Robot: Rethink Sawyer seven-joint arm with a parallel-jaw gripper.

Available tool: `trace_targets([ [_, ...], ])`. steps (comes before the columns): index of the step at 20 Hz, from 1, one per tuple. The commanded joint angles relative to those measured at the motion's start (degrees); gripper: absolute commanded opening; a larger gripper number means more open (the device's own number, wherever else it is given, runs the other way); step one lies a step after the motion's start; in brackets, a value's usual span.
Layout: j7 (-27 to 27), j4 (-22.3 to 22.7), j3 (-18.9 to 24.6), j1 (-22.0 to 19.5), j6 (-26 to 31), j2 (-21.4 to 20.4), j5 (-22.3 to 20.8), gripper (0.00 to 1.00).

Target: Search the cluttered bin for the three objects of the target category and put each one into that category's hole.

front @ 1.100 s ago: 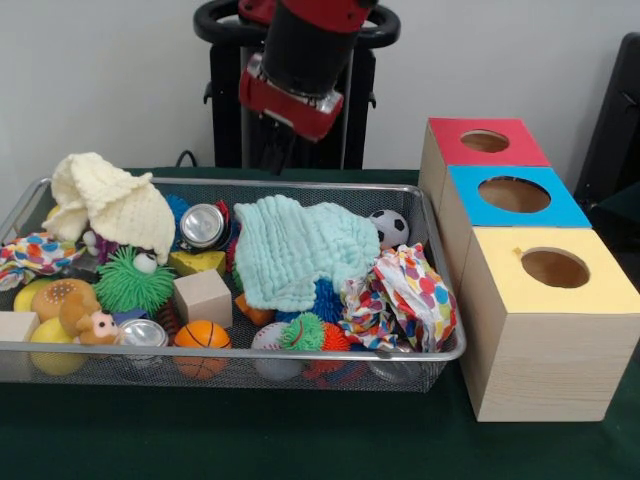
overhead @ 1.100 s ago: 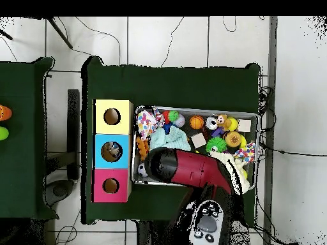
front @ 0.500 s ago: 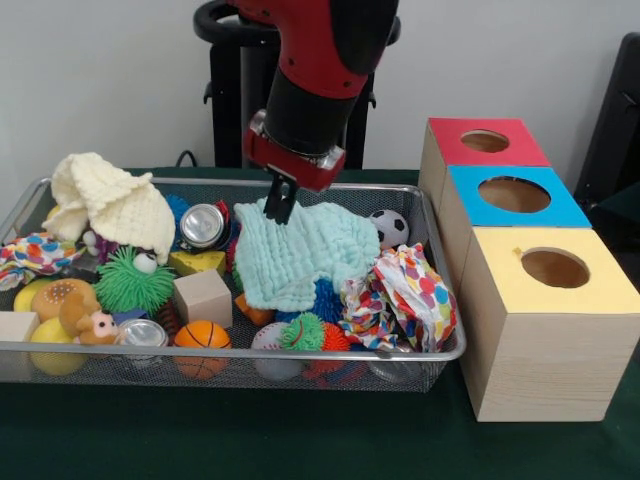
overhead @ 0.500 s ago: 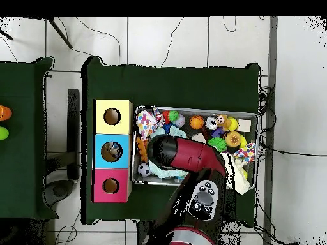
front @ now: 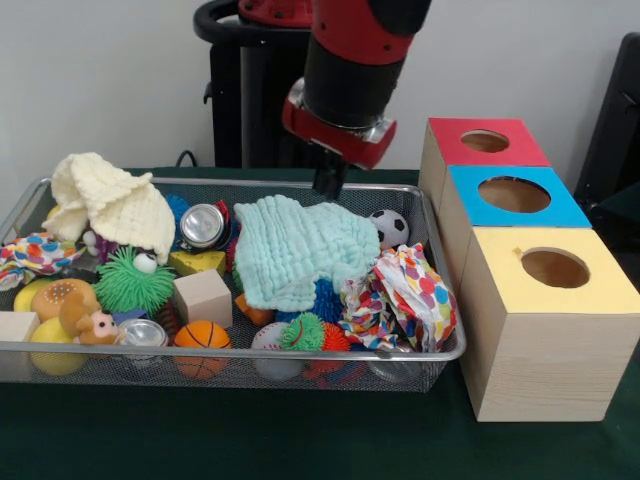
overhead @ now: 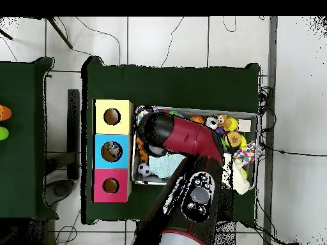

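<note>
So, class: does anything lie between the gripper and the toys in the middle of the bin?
Yes. A mint cloth lies spread over the middle of the bin, below the gripper, and partly hides a blue spiky ball at its near edge.

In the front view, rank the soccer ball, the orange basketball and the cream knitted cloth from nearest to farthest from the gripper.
1. Soccer ball, just lower right of the gripper, by the bin's right end.
2. Orange basketball, at the bin's front edge.
3. Cream knitted cloth, at the bin's far left.
</note>
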Motion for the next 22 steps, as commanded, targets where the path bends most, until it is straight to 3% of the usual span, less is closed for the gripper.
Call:
trace_targets([
  [1, 21.8, -6.7, 1.6, 4.4, 1.7, 5.7, 4.0, 0.00],
  [10, 15.6, -4.2, 4.1, 1.9, -7.6, 11.1, 2.6, 0.00],
  [12, 12.9, -1.7, 6.0, -0.9, -13.1, 12.0, 2.5, 0.00],
  [17, 3.5, 1.7, 11.3, -8.8, -27.8, 15.3, -2.9, 0.00],
  [22, -1.6, -0.6, 13.7, -12.0, -26.6, 16.6, -7.4, 0.00],
])
